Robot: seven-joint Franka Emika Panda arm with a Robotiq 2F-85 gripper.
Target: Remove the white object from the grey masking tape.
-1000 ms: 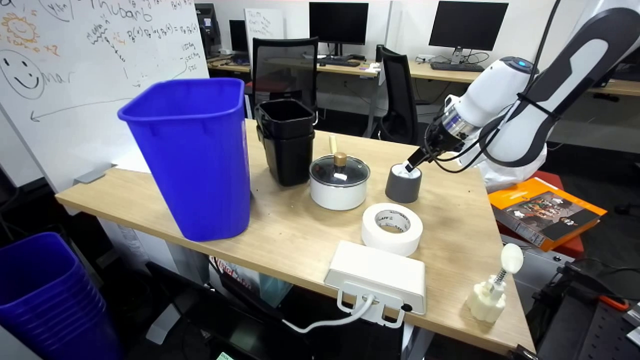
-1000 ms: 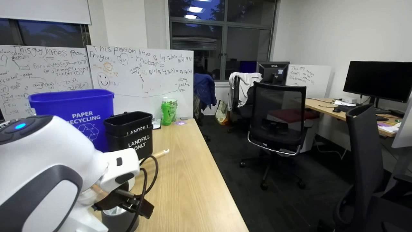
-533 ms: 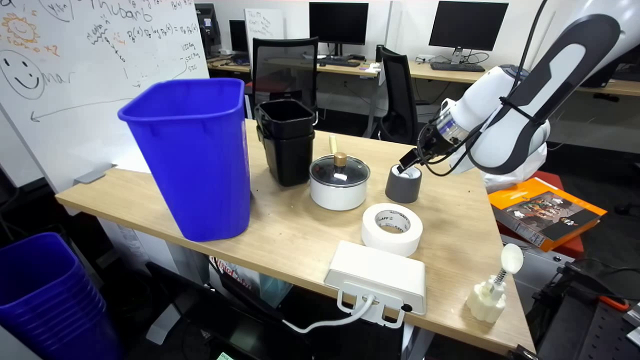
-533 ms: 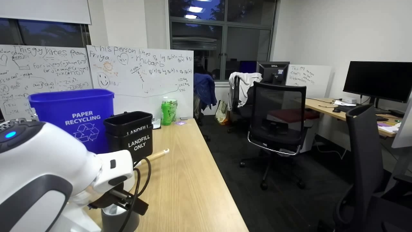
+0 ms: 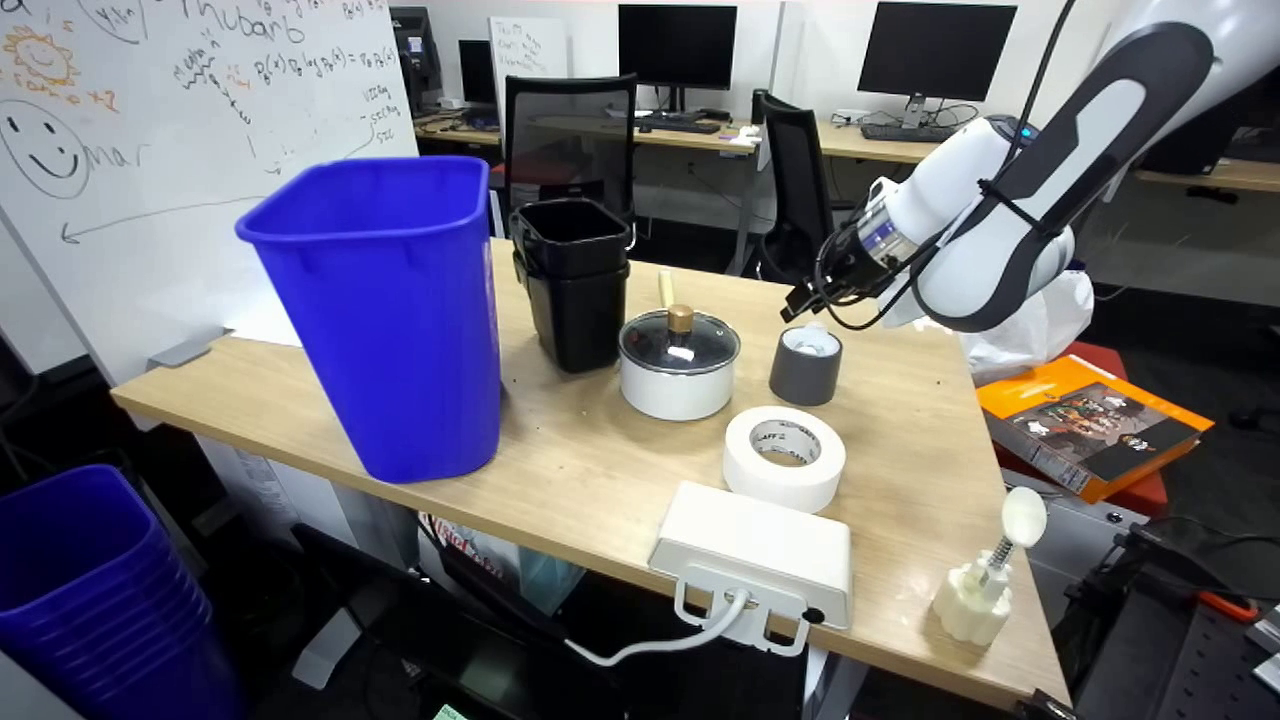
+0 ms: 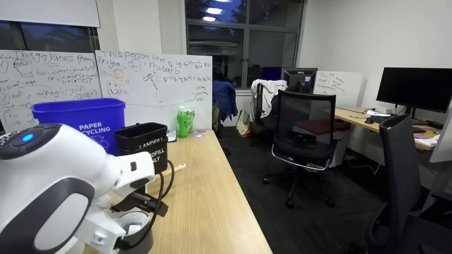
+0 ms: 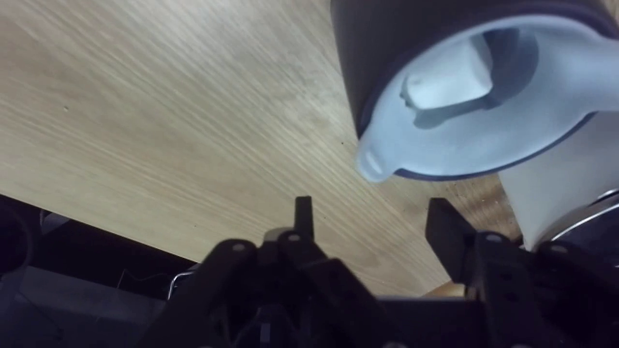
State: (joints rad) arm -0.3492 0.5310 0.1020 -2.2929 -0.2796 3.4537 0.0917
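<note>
Arm (image 5: 1085, 145) enters from upper right in an exterior view, link sloping down-left, wrist tilted well off vertical, so the gripper (image 7: 370, 217) angles down toward the tabletop (image 5: 590, 450). Tool is released: jaws spread, bare wood visible through the gap, dark square ends near the grey masking tape (image 7: 382, 43) but apart from it. The white object (image 7: 459, 145) is still seated in the core of the grey masking tape, lining the hole, two rounded tabs sticking out past the rim. Smooth, slightly glossy, looks like plastic, cup-shaped. Pale block (image 7: 447, 79) in its hollow; can't tell if it's the same part. Grey masking tape is a short thick cylinder, plain dark side, standing upright on its end. Tabletop is light wood with streaky grain. Near the tape: white saucepan (image 5: 675, 392), dark glass lid (image 5: 652, 342), round wooden knob (image 5: 680, 319); also a wider white tape roll (image 5: 780, 488), print inside its core. Farther off, black bins (image 5: 575, 320) nested, tapered walls, and a taller blue bin (image 5: 400, 340), smooth plastic. Rounded-corner white box (image 5: 755, 545) at the table edge; cream fluted press (image 5: 970, 605), exposed spring, near the corner.
</note>
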